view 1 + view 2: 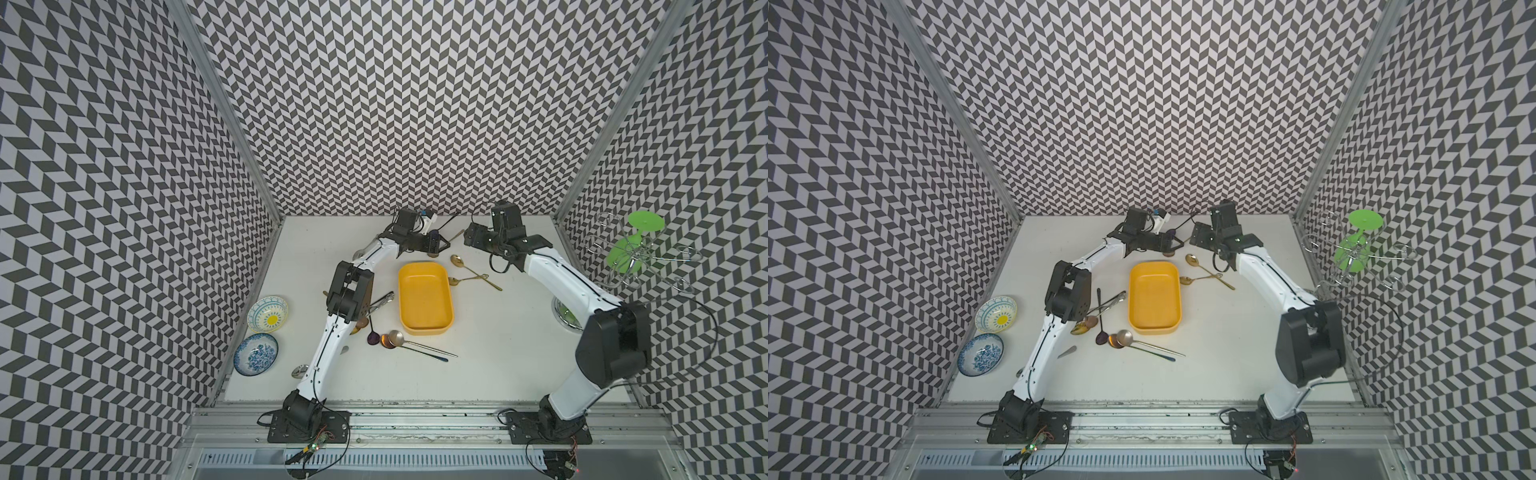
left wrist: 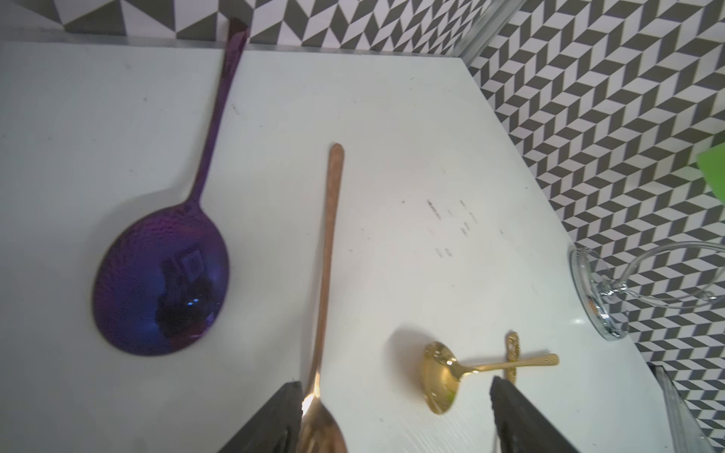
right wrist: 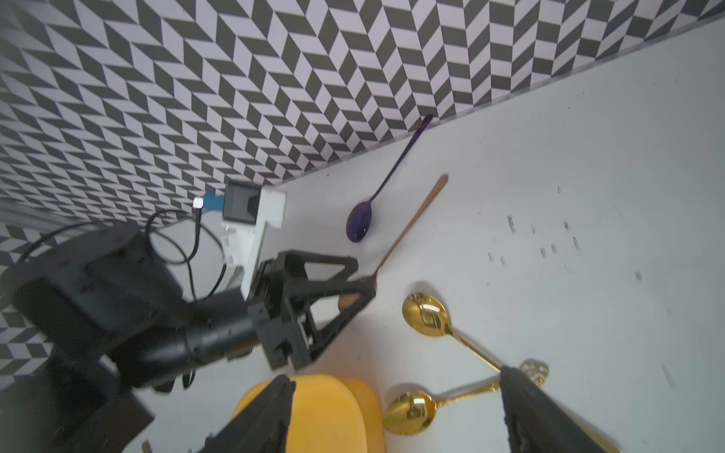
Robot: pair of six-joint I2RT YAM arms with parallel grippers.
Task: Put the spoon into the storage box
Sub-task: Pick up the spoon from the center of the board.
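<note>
The storage box (image 1: 424, 299) is a shallow yellow tray at mid-table, empty; its far end shows in the right wrist view (image 3: 325, 412). My left gripper (image 1: 438, 246) is low over the table just beyond it, open. A copper spoon (image 2: 329, 243) lies with its bowl between the fingers (image 2: 274, 419), close against one of them, handle pointing away. A purple spoon (image 2: 164, 274) lies beside it. My right gripper (image 3: 396, 415) is open above the box's far right corner, over two gold spoons (image 3: 425, 313) (image 3: 410, 412) that lie crossed on the table.
Several more spoons (image 1: 395, 338) and tongs (image 1: 380, 301) lie by the box's left and front. Two patterned bowls (image 1: 267, 313) (image 1: 255, 354) sit at the left wall. A wire rack with green pieces stands at the right. The back wall is close behind both grippers.
</note>
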